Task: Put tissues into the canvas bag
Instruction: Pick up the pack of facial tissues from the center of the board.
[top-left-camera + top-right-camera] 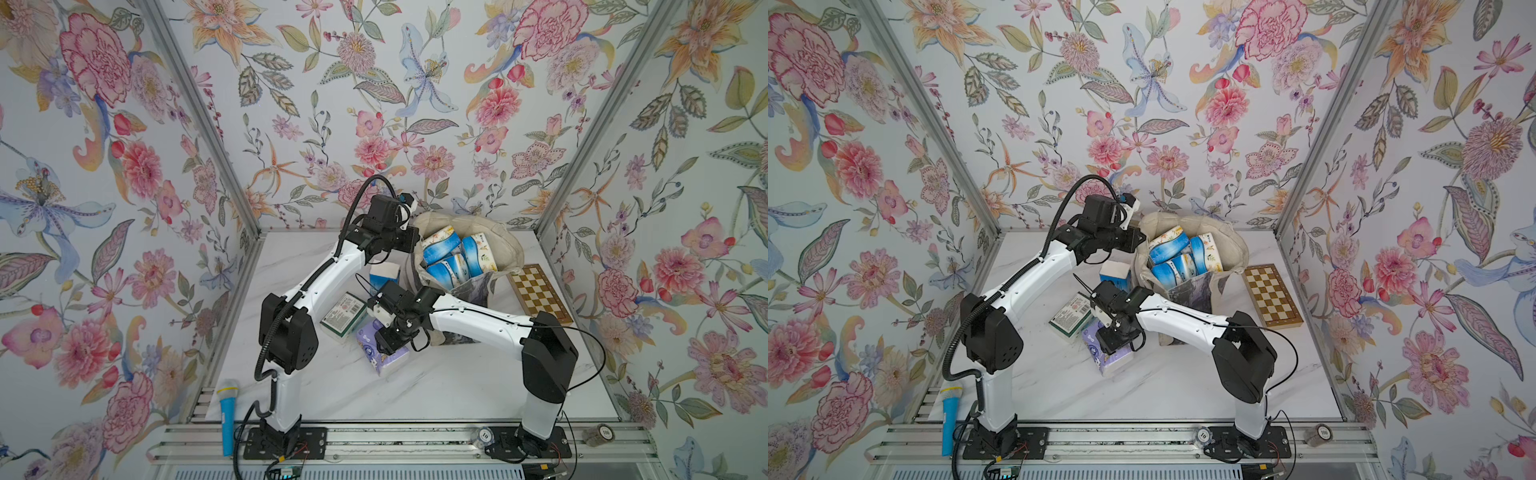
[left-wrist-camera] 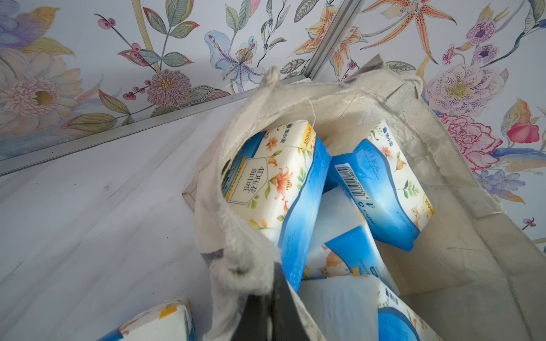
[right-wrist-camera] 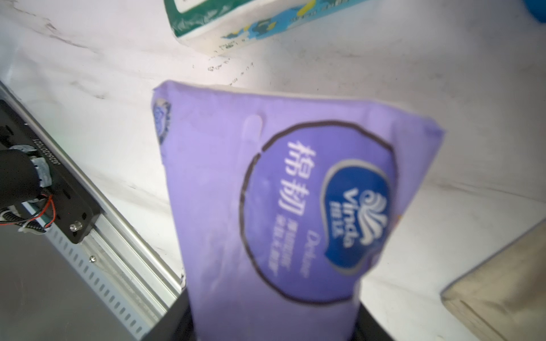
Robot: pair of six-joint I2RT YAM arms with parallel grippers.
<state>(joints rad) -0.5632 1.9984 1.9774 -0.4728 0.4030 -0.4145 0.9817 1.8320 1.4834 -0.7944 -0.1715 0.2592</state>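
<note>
One lilac pack (image 3: 280, 192) squeezed narrow in right tool (image 3: 274, 324); left tool (image 1: 409, 243) pinches cream canvas bag (image 2: 443, 236) rim.

— What sits in the middle?
— A lilac pack (image 3: 283, 200), slightly blurred, with a blue logo inside a dark ring. Its near end is pinched narrow in the right gripper (image 3: 274, 323), a dark finger (image 3: 174, 324) against each side.
— And beyond it?
— A green-white pack (image 3: 236, 20) lies on the marble table (image 3: 103, 97), apart from the lilac one.
— The edges?
— A cream corner of the canvas bag (image 3: 502, 289) on one side; on the other, an aluminium rail (image 3: 124, 254) and a black plate (image 3: 68, 200) with red wires (image 3: 51, 209).
</note>
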